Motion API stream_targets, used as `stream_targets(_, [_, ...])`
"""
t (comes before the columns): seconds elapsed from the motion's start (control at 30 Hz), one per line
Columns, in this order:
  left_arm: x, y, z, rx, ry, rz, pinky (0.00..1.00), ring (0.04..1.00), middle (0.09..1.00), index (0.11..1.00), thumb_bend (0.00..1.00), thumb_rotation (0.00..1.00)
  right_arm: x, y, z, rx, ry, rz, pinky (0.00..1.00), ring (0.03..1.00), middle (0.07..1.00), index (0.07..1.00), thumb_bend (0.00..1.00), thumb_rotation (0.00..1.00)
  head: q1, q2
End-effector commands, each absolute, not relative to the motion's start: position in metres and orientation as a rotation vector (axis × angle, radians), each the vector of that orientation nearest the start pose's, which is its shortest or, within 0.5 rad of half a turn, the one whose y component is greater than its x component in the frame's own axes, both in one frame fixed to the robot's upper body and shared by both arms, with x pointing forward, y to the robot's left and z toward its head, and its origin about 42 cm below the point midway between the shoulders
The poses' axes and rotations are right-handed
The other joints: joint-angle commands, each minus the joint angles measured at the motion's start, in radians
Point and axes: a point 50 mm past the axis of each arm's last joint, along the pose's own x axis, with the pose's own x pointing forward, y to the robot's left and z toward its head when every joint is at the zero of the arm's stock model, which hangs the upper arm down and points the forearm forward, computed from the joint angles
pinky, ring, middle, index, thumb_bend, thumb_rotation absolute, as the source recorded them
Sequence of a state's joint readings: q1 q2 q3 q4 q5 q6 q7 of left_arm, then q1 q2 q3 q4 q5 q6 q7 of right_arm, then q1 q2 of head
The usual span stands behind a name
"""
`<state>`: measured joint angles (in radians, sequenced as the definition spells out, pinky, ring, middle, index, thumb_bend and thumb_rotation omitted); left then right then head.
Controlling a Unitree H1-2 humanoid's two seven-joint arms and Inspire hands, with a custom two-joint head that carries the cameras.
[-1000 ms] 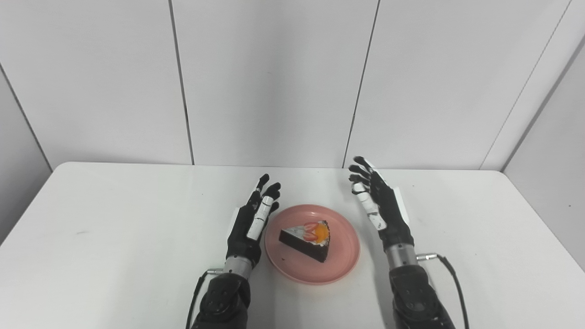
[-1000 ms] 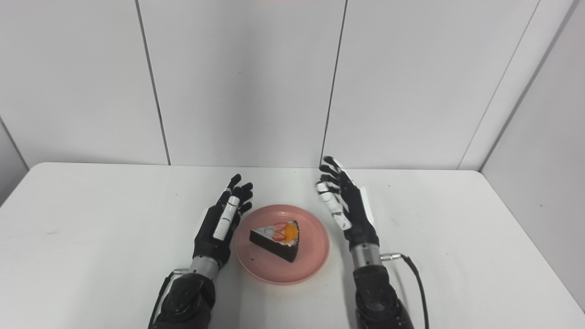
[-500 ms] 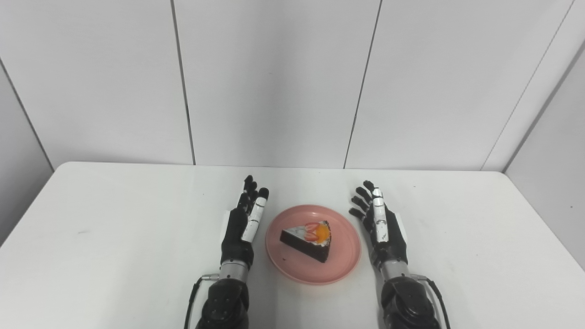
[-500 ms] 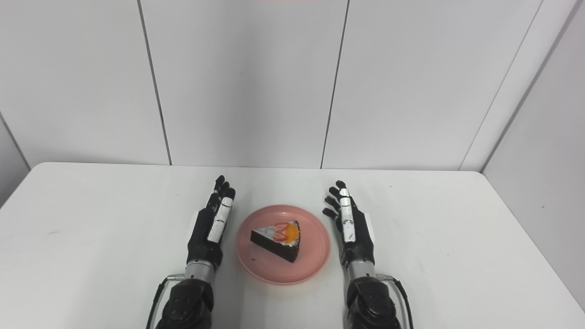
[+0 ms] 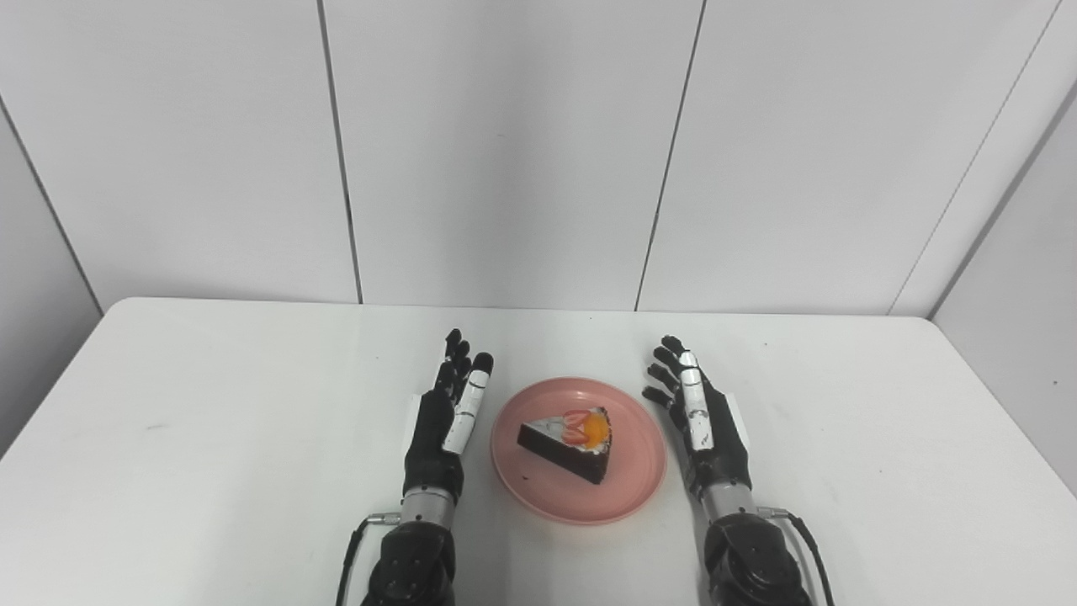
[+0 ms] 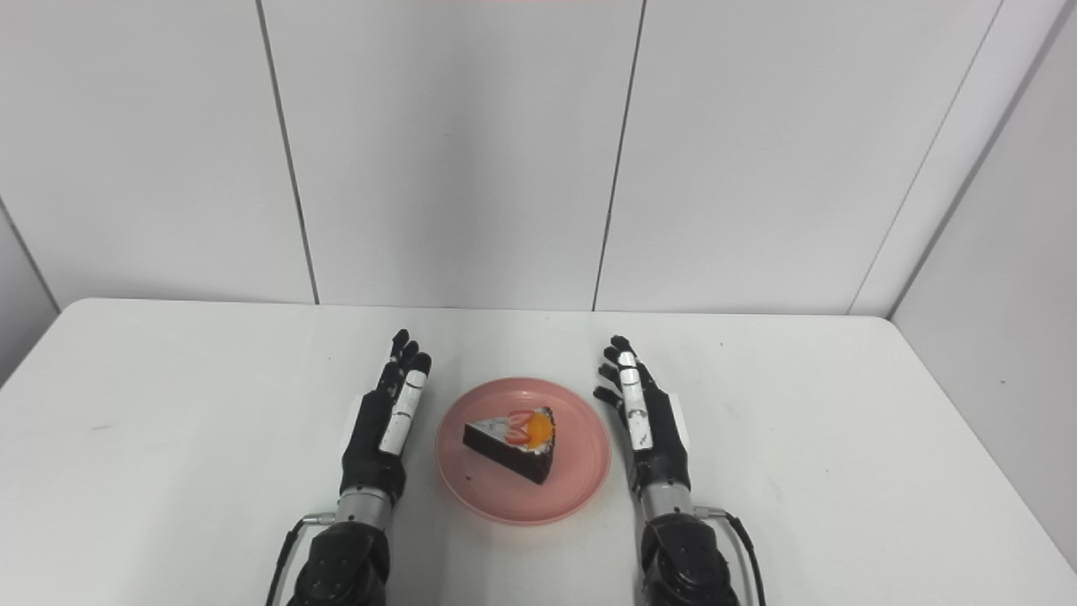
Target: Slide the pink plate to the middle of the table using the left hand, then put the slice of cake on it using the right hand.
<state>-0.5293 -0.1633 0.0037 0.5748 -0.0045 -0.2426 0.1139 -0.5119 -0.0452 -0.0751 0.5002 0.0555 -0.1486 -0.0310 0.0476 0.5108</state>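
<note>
While the white table [image 5: 210, 438] is carrying the whole arrangement, the pink plate [image 5: 538, 492] is sitting near its middle and is serving as the reference point for everything else. The left hand [image 5: 444, 421] is lying just beside the plate's left rim, apart from it, with fingers extended and slightly spread, holding nothing. The right hand [image 5: 702, 425] is lying just beside the plate's right rim in a matching pose, fingers extended and slightly spread, also holding nothing. The slice of cake [image 5: 565, 443] is resting on the plate, roughly at the plate's centre, upright on its dark base with fruit topping facing up.

Judging from this layout, both steps are appearing complete: the plate is occupying the central area and the slice is sitting on it. Nothing is appearing to remain except parking the hands clear of the plate.
</note>
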Motion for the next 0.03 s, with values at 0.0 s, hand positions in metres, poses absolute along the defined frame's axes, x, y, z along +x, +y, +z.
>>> stream_targets(0.0, [0.4159,0.1025,0.1140,-0.130,-0.087,-0.069,1.00,1.000,1.000,1.000,0.68,0.79,0.4355,-0.2034,0.1397,0.030,-0.150,0.002,0.84,0.897,0.907,0.878,0.81,1.00,-0.001,0.001])
